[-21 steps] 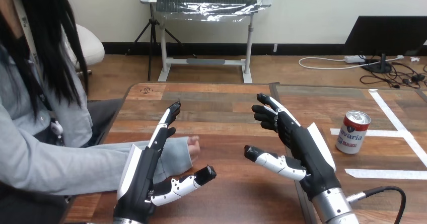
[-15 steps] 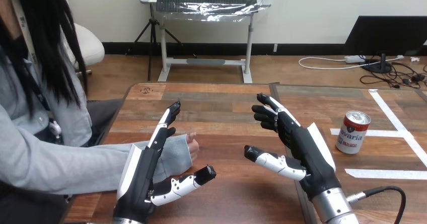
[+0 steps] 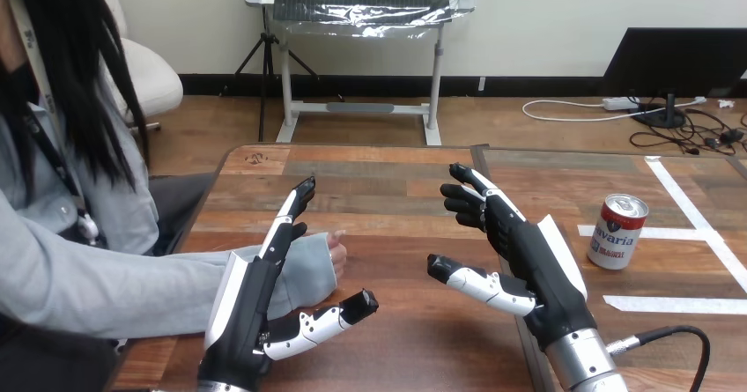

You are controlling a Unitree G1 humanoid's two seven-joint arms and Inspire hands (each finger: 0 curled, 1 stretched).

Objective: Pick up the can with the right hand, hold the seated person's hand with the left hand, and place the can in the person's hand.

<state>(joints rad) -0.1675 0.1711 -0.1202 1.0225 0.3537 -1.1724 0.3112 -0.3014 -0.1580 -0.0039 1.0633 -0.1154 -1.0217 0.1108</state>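
Observation:
A red and white can [image 3: 617,231] stands upright on the table at the right, beside white tape lines. My right hand [image 3: 527,260] is raised left of it, open, fingers straight, a gap away from the can. My left hand [image 3: 257,295] is raised at the lower left, open, with its thumb pointing right. The person's hand [image 3: 336,254] rests on the table just behind my left hand's fingers, in a grey sleeve, loosely closed; my fingers hide part of it and are not curled round it.
The wooden table [image 3: 388,194] runs from the left edge to the right. White tape lines [image 3: 696,216] mark its right part. The person's forearm [image 3: 132,291] lies along the lower left. A black cable [image 3: 669,335] runs by my right wrist.
The person's hand and sleeve have shifted slightly on the table behind my left hand. Both my hands and the can have stayed in place.

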